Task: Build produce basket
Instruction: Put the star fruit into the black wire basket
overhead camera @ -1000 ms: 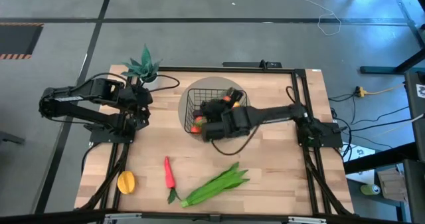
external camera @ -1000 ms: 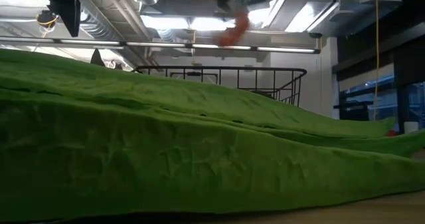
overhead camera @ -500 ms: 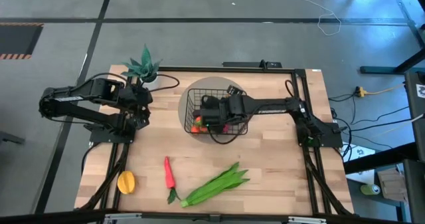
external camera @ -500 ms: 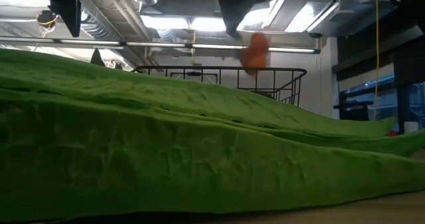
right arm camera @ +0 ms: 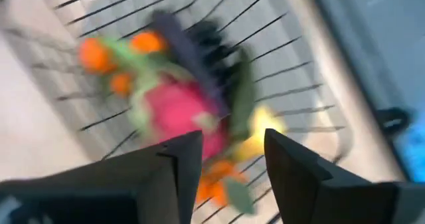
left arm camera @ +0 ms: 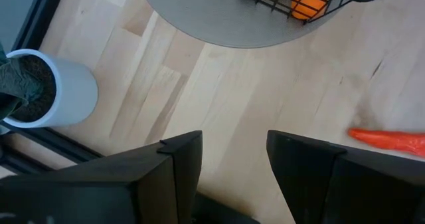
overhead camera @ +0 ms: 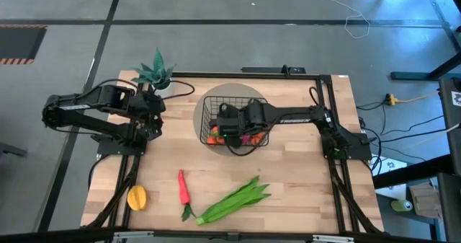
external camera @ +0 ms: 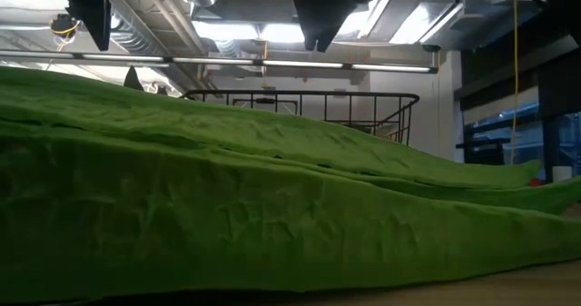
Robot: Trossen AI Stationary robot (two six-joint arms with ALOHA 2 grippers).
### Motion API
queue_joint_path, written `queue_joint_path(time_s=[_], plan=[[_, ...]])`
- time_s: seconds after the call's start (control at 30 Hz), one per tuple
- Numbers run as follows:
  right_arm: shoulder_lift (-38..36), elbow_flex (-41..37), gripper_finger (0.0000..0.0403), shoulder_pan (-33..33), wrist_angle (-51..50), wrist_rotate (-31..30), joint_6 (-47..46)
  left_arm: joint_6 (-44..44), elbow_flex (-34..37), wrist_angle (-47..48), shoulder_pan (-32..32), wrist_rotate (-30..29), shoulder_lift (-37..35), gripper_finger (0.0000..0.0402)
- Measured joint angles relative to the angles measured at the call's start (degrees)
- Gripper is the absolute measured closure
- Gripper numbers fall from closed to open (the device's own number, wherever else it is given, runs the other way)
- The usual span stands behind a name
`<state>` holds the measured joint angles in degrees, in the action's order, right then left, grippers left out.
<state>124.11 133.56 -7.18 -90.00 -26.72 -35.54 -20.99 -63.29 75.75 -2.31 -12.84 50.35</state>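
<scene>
A: We start at the basket [overhead camera: 232, 120], upper centre of the overhead frame, sitting on a grey round mat [overhead camera: 209, 99]. Inside, through the right wrist camera, we make out the pink dragon fruit [right arm camera: 178, 114], orange tomatoes [right arm camera: 96, 54] and something yellow, all blurred.

B: And the right gripper [overhead camera: 229, 122]?

A: Directly over the basket. Its two fingers [right arm camera: 174, 167] stand spread with a clear gap, and we see nothing between them.

B: What produce lies outside the basket?

A: Lower part of the overhead frame: the long green leafy bundle [overhead camera: 234, 200] at centre, the red pepper [overhead camera: 183, 187] just left of it, the yellow mango [overhead camera: 137, 197] at lower left. The bundle fills roughly the lower half of the low camera's frame, with the basket's rim showing behind it.

B: Left side?

A: The left gripper [overhead camera: 153, 117] waits at the left of the table, well apart from the basket, fingers [left arm camera: 178, 164] spread and empty. The potted plant [overhead camera: 155, 75] stands just above it in frame.
</scene>
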Motion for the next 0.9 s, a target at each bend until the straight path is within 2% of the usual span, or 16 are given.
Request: queue_joint_path(time_s=[0.13, 0.23, 0.33, 0.43, 0.5, 0.57, 0.67, 0.77, 0.9], plan=[[0.0, 0.0, 0.0253, -2.5, 0.0, 10.0, 0.0, -1.4, 0.0, 0.0, 0.0, 0.1, 0.0, 0.0243], [0.0, 0.0, 0.0257, -5.2, 0.0, 14.8, 2.2, -3.0, 0.0, 0.0, 0.0, 2.1, 0.0, 0.0243], [0.0, 0.0, 0.0258, -8.7, 0.0, 15.8, 5.2, -2.0, 0.0, 0.0, 0.9, 7.6, 0.0, 0.0243], [0.0, 0.0, 0.0258, -11.8, 0.0, 15.1, 6.1, -1.2, 0.0, 0.0, 3.3, 16.1, 0.0, 0.0243], [0.0, 0.0, 0.0258, -13.6, 0.0, 14.4, 5.9, -3.7, 0.0, 0.0, 5.6, 21.9, 0.2, 0.0243], [0.0, 0.0, 0.0258, -15.3, 0.0, 14.3, 5.6, -9.0, 0.0, 0.1, 8.7, 25.3, 0.7, 0.0243], [0.0, 0.0, 0.0258, -18.0, 0.0, 12.7, 3.4, -20.3, 1.4, 0.1, 14.8, 25.8, 1.3, 0.0243], [0.1, 0.0, 0.0258, -20.7, 0.0, 8.8, 0.1, -31.2, 5.4, 0.0, 21.8, 27.2, 2.4, 0.0243], [0.1, 0.0, 0.0258, -24.4, 0.0, 5.4, -4.8, -46.8, 12.7, -4.8, 30.9, 30.3, 4.5, 0.0243]])
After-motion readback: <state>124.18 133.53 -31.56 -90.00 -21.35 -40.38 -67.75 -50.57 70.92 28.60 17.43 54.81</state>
